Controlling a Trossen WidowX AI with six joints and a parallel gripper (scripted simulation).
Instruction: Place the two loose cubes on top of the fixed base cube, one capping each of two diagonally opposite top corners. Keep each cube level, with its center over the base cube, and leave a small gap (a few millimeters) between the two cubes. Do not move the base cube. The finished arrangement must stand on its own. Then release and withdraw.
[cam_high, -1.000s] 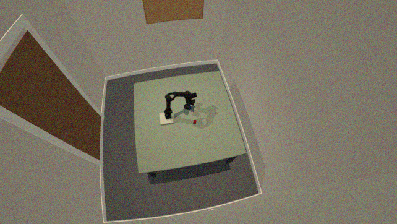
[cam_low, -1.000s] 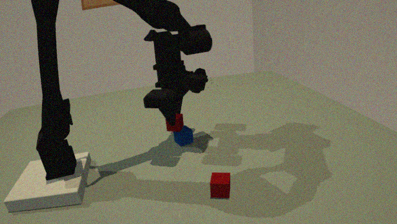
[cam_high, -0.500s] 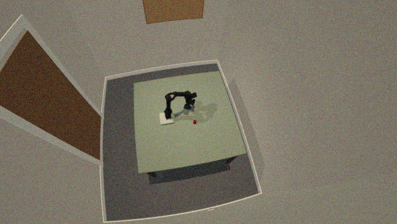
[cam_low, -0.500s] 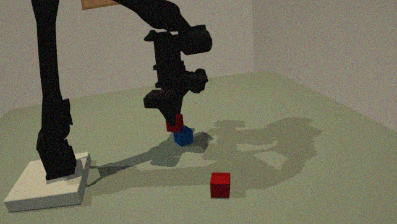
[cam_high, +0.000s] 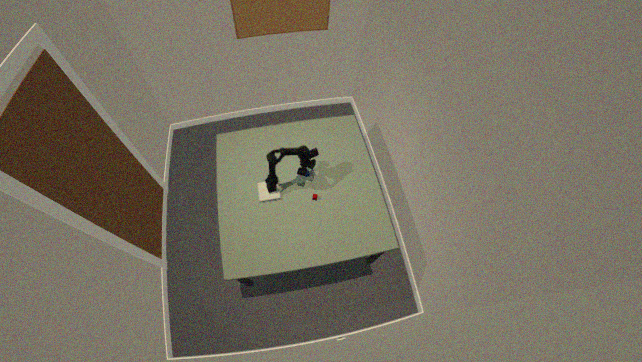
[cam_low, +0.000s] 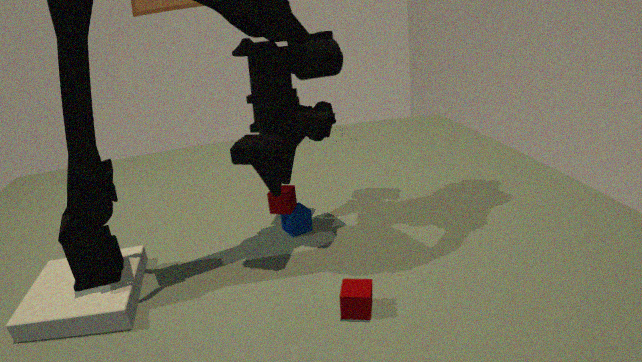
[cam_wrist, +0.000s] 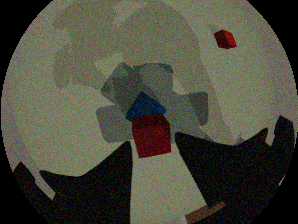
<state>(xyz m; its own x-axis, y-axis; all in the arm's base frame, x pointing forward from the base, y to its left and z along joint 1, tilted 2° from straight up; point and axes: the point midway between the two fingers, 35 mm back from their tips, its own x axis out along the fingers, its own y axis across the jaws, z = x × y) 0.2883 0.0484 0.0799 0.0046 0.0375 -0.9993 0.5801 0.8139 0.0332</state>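
Note:
A blue base cube (cam_low: 299, 221) (cam_wrist: 141, 106) stands on the green table (cam_low: 500, 280). One red cube (cam_low: 282, 200) (cam_wrist: 152, 137) rests on top of it, shifted over its near-left corner and overhanging that side. My gripper (cam_low: 279, 189) (cam_wrist: 153, 141) (cam_high: 305, 174) points straight down at this cube; its fingers straddle it with a thin gap on each side, so it is open. The second red cube (cam_low: 356, 298) (cam_wrist: 225, 38) (cam_high: 315, 197) lies loose on the table, in front of and to the right of the base cube.
The arm stands on a white mounting plate (cam_low: 47, 305) (cam_high: 262, 194) at the left of the table. Grey walls rise behind and to the right of the table in the exterior view.

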